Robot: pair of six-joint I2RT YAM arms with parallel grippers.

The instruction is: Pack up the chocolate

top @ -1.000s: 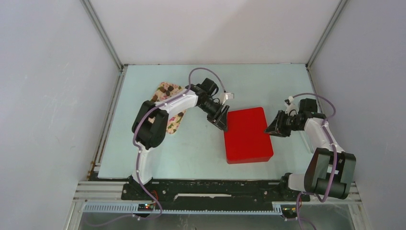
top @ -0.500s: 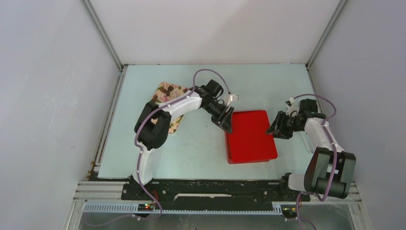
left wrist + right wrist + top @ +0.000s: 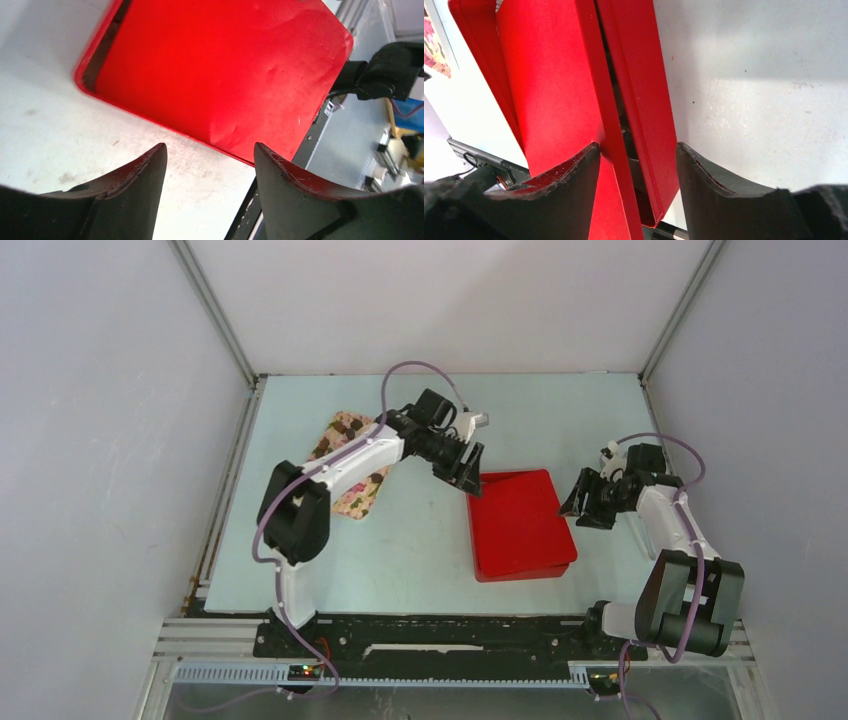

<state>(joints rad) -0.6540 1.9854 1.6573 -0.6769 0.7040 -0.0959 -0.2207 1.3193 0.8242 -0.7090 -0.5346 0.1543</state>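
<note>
While we are holding our left gripper (image 3: 467, 473) at the 11 o'clock corner of the red box (image 3: 520, 530), its 2 fingers are standing wide apart with nothing between them. Our right gripper (image 3: 580, 502) is sitting at the box's 3 o'clock edge, likewise spread and gripping nothing. The red lid (image 3: 549, 75) is lying askew on the base (image 3: 644, 75), leaving a gap. The floral-patterned chocolate (image 3: 350, 428) is resting on the table at the box's 10 o'clock, partly hidden by our left arm (image 3: 345, 458).
</note>
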